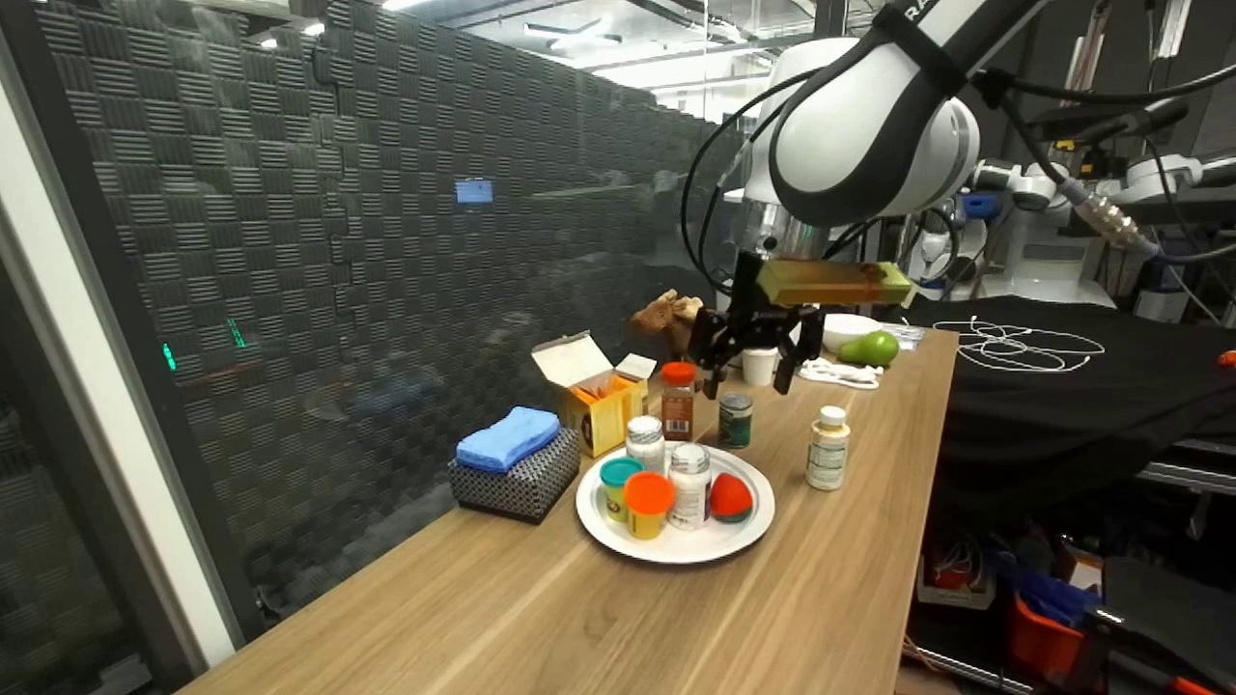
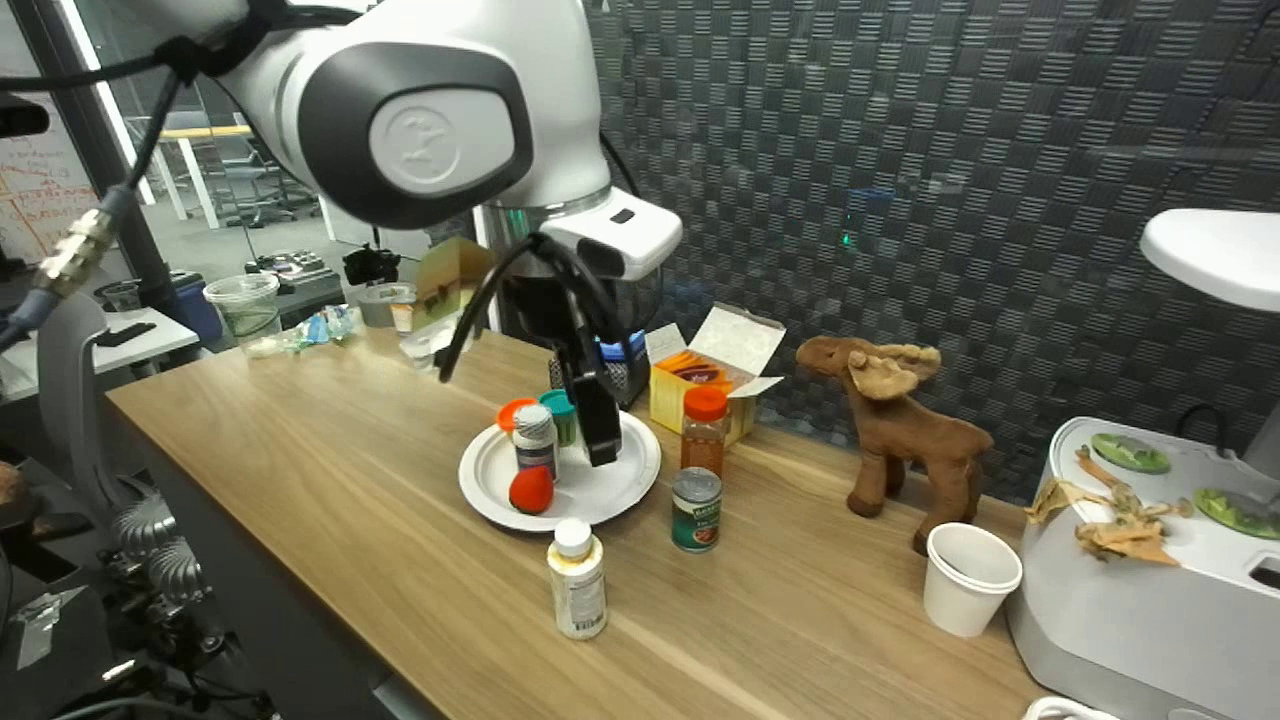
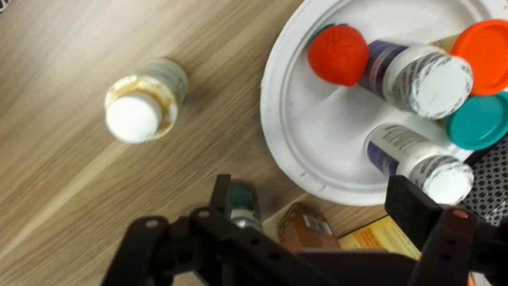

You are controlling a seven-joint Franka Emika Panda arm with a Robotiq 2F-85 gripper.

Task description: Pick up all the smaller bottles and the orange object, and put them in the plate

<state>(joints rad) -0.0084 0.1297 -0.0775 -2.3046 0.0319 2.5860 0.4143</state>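
Pincer (image 1: 746,384) spread wide, round rimmed plate (image 3: 331,131) bearing cylindrical bottles (image 1: 689,494), wood-grain table (image 1: 599,627)

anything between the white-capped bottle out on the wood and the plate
Nothing visible: in the wrist view, only tabletop shows between the white-capped bottle and the plate. A red object sits on the plate near the bottle's side, but bare plate shows beside it, so that landing looks workable.
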